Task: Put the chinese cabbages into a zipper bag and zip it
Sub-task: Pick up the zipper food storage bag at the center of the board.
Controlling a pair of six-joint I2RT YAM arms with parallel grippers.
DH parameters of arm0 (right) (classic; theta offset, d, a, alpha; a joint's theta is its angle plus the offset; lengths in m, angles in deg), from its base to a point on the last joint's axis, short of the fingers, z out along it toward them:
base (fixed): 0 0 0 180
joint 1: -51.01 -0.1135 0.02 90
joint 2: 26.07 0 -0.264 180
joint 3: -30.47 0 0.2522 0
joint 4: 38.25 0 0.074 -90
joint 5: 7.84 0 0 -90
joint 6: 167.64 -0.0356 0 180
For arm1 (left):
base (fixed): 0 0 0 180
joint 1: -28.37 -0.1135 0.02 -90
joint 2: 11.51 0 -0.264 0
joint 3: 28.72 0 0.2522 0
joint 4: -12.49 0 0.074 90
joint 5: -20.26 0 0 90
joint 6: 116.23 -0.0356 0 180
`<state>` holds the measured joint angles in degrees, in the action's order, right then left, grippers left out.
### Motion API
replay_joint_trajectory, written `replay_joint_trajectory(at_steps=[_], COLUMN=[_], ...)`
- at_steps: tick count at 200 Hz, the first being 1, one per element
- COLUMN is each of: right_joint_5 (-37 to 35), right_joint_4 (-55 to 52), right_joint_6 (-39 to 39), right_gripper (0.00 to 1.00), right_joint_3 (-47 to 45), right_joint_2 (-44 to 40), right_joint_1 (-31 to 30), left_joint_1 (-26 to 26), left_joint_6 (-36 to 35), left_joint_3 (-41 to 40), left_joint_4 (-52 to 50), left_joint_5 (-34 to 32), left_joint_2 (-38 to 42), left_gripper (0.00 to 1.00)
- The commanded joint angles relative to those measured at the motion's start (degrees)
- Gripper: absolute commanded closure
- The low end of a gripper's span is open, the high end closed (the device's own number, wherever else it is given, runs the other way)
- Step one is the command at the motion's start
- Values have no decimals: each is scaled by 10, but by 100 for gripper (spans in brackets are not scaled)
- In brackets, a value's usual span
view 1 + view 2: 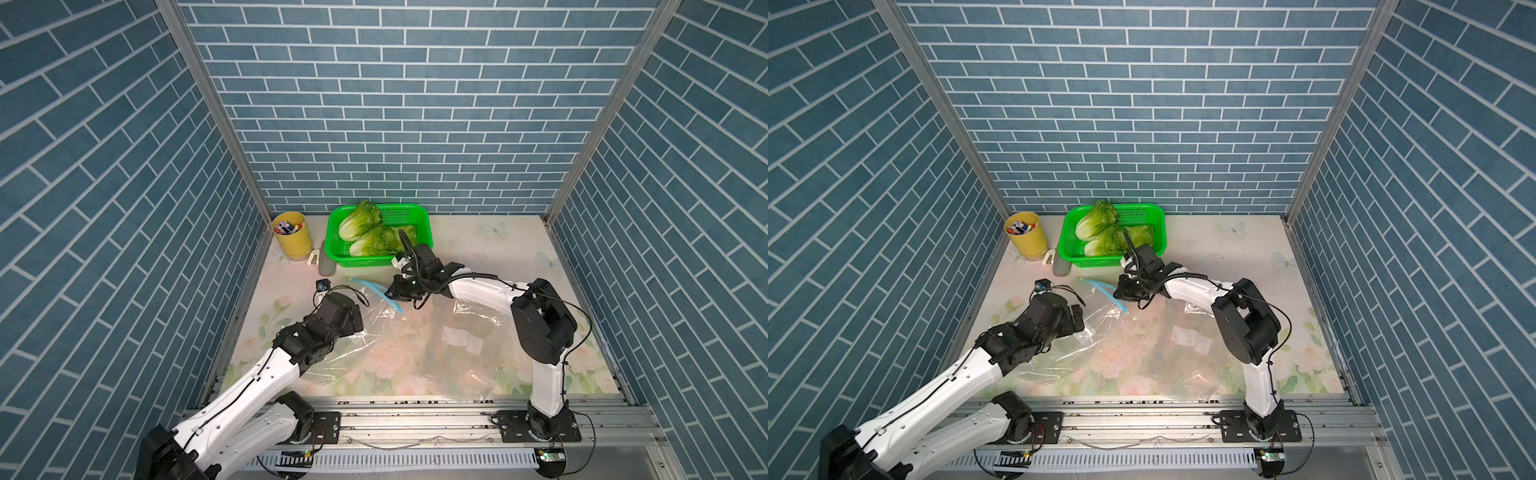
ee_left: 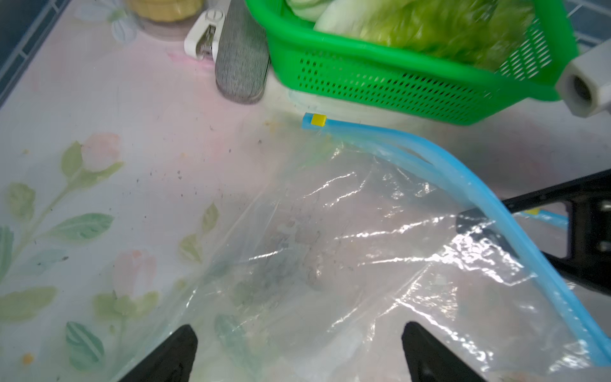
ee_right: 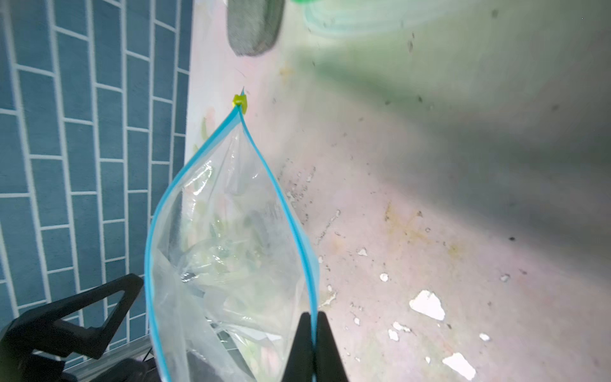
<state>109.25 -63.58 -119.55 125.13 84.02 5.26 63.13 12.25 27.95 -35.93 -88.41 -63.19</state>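
— Right wrist view: what is pinched by the right jaws?
— One blue zip strip [image 3: 284,211] of the zipper bag [image 3: 231,251] is clamped tight between them. The bag's mouth gapes beside them, and the yellow slider [image 3: 240,102] sits at the strip's far end.
— And the left jaws?
— Spread wide, held over the bag's clear film.
— The chinese cabbages [image 1: 361,226]?
— Seen in both top views just beyond the right jaws, lying in the green basket [image 1: 361,261].

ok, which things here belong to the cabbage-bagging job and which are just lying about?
Job: chinese cabbages, green basket holding them, zipper bag, right fingers pinching its blue rim.
Lying about: yellow pen cup, grey strip, white clip.
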Motion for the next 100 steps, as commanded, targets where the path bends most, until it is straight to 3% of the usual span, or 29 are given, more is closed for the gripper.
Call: replay_joint_trajectory(at_steps=[1, 42, 100], right_joint_5=[-51, -139, -249], right_joint_4=[2, 1, 45], right_joint_6=[13, 19, 15], right_gripper=[100, 100, 100], right_joint_3=[-10, -24, -51], right_joint_2=[-50, -107, -155], right_joint_1=[-2, -2, -23], left_joint_1=[-5, -5, -4], left_joint_6=[-22, -22, 22], left_joint_3=[74, 193, 265], left_joint_4=[-94, -150, -128], left_joint_5=[0, 7, 54], left_joint_2=[-6, -40, -99], left_gripper=[1, 1, 9])
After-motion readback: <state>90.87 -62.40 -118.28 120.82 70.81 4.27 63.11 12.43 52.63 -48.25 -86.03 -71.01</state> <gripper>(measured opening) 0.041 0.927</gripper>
